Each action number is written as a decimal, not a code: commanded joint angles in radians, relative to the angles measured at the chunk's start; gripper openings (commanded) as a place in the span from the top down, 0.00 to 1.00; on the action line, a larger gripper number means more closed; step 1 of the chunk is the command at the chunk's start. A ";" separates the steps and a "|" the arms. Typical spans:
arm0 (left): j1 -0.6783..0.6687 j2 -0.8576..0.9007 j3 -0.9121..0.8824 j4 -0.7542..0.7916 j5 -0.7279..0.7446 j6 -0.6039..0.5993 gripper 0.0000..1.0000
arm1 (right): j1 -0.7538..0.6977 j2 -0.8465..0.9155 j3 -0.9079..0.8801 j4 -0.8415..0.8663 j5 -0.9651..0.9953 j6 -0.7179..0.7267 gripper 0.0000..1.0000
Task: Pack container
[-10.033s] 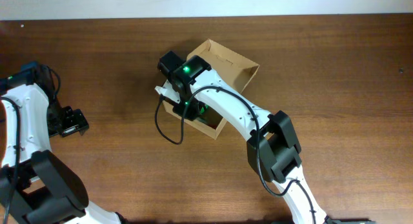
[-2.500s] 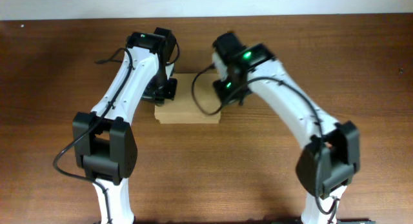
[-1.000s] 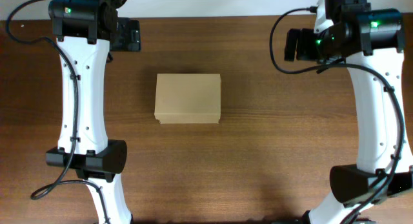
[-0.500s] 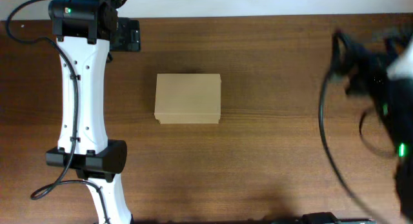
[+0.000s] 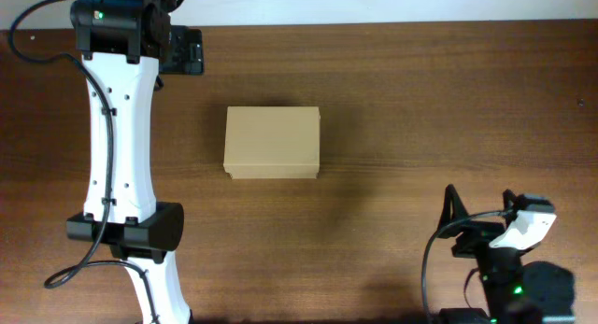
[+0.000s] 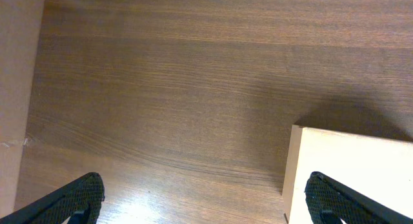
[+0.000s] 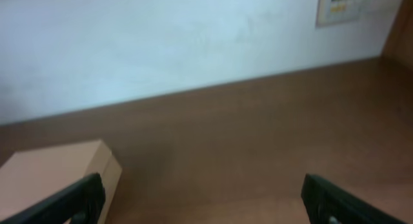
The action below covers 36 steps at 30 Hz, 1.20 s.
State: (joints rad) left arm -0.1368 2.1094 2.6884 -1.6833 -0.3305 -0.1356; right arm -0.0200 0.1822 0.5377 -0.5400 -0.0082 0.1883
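Two hands, both spread to full width, neither holding anything.

Left hand (image 5: 184, 51): sits at the end of the left arm (image 5: 117, 128), which runs straight out to the far left part of the tabletop (image 5: 402, 100). From its own camera the two dark fingertips (image 6: 80, 197) sit at the bottom corners of the frame. Only bare wood grain shows in the gap between them. One corner of the container (image 5: 272, 142) shows low in that view, just beside the finger on the right of the frame and not touching it. A paler tan strip runs down the far left edge of that view; cannot tell what it is.

Right hand (image 7: 203, 201): jaws equally wide, fingertips (image 7: 77, 199) at the bottom corners, with open tabletop between them. This view is blurred. The right arm (image 5: 512, 240) is folded low at the near right edge of the tabletop. From there the hand looks across the wood toward a pale wall (image 7: 161, 43), which has a small framed plate (image 7: 342, 6) at upper right. The container lies ahead of this hand and off to its left, well apart, with only one end in frame.

Container: closed, the flap lid lying flat, the top plain tan and unmarked. It rests square on the tabletop, between the two hands and clear of both. It is much nearer the left hand than the right.
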 commanded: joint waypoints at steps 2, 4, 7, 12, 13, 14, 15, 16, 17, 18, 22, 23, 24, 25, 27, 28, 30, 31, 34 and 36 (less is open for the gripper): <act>0.002 -0.006 0.009 -0.001 -0.014 -0.006 0.00 | -0.010 -0.131 -0.191 0.141 -0.006 0.011 0.01; 0.002 -0.006 0.009 -0.001 -0.014 -0.006 0.00 | -0.010 -0.169 -0.275 0.209 -0.006 0.011 0.01; 0.002 -0.006 0.009 -0.001 -0.014 -0.006 0.00 | -0.010 -0.179 -0.372 0.280 -0.006 0.011 0.01; 0.002 -0.006 0.009 -0.001 -0.014 -0.006 0.01 | -0.010 -0.180 -0.466 0.332 -0.006 0.011 0.01; 0.002 -0.006 0.009 -0.001 -0.014 -0.006 0.00 | -0.009 -0.180 -0.481 0.338 -0.006 0.011 0.01; 0.002 -0.006 0.009 -0.001 -0.014 -0.006 0.00 | -0.009 -0.180 -0.483 0.351 -0.009 0.011 0.01; 0.002 -0.006 0.009 -0.001 -0.014 -0.006 0.00 | -0.008 -0.180 -0.483 0.352 -0.009 0.011 0.01; 0.002 -0.006 0.009 -0.001 -0.014 -0.006 0.00 | -0.008 -0.180 -0.483 0.351 -0.008 0.011 0.01; 0.002 -0.006 0.009 -0.001 -0.014 -0.006 0.00 | -0.008 -0.180 -0.483 0.351 -0.008 0.011 0.01; 0.002 -0.006 0.009 -0.001 -0.014 -0.006 0.00 | -0.008 -0.180 -0.483 0.351 -0.007 0.011 0.01; 0.002 -0.006 0.009 -0.001 -0.014 -0.006 0.00 | -0.008 -0.180 -0.483 0.351 -0.006 0.011 0.01; 0.002 -0.006 0.009 -0.001 -0.014 -0.006 0.00 | -0.008 -0.180 -0.483 0.351 -0.006 0.011 0.01; 0.002 -0.006 0.009 -0.001 -0.014 -0.006 0.00 | -0.008 -0.180 -0.483 0.351 -0.007 0.011 0.01; 0.002 -0.006 0.009 -0.001 -0.014 -0.006 0.00 | -0.008 -0.180 -0.483 0.351 -0.006 0.011 0.01; 0.002 -0.006 0.009 -0.001 -0.014 -0.006 0.00 | -0.008 -0.180 -0.483 0.351 -0.007 0.011 0.01; 0.002 -0.006 0.009 -0.001 -0.014 -0.006 0.00 | -0.008 -0.180 -0.483 0.351 -0.006 0.011 0.01; 0.002 -0.006 0.009 -0.001 -0.014 -0.006 0.00 | -0.008 -0.180 -0.483 0.351 -0.007 0.011 0.01; 0.002 -0.006 0.009 -0.001 -0.014 -0.006 0.01 | -0.008 -0.180 -0.483 0.351 -0.006 0.011 0.01; 0.002 -0.006 0.009 -0.001 -0.014 -0.006 0.00 | -0.008 -0.180 -0.483 0.351 -0.006 0.011 0.01; 0.002 -0.003 0.009 -0.001 -0.014 -0.006 0.00 | -0.008 -0.180 -0.483 0.351 -0.006 0.011 0.01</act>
State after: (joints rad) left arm -0.1368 2.1094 2.6884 -1.6836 -0.3305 -0.1356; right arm -0.0200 0.0139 0.0658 -0.1940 -0.0086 0.1886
